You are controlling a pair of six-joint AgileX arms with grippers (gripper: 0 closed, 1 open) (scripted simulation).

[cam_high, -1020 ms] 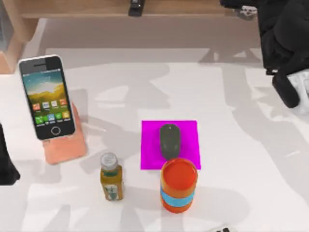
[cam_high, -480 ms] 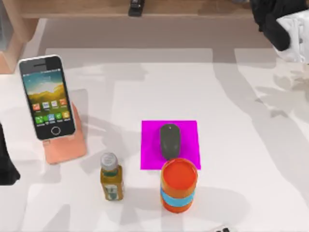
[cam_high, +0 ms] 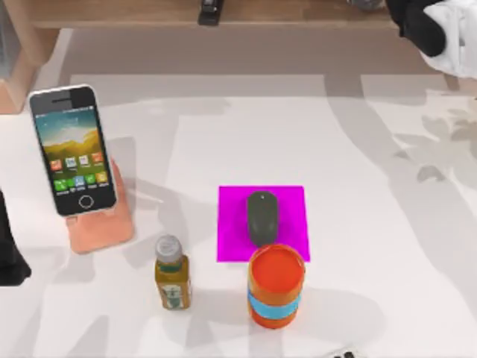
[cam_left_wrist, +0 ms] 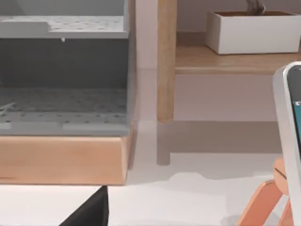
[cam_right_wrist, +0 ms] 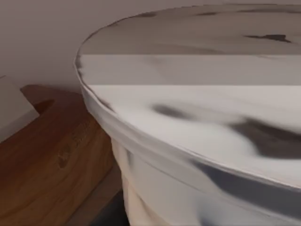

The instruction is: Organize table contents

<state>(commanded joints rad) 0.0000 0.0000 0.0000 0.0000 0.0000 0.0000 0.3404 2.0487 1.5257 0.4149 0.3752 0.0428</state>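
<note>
1. We see the milk-tea cup (cam_high: 456, 41) at the far right corner of the top view, over the wooden shelf (cam_high: 223, 13), with our right claw (cam_high: 425, 30) against its left side; its pale lid (cam_right_wrist: 197, 94) looms close in the right wrist view. We cannot tell whether that claw is clamped on it.
2. The mouse (cam_high: 262, 216) lies on a magenta pad (cam_high: 231, 224) near the middle of the surface (cam_high: 373, 224), well apart from that claw.
3. The smartphone (cam_high: 72, 149) leans on an orange stand (cam_high: 104, 227) at the left.
4. An orange can (cam_high: 276, 287) touches the pad's near edge; an amber bottle (cam_high: 171, 272) stands beside it.
5. Our left arm (cam_high: 9, 253) sits at the left edge; we cannot tell its claw's state.
</note>
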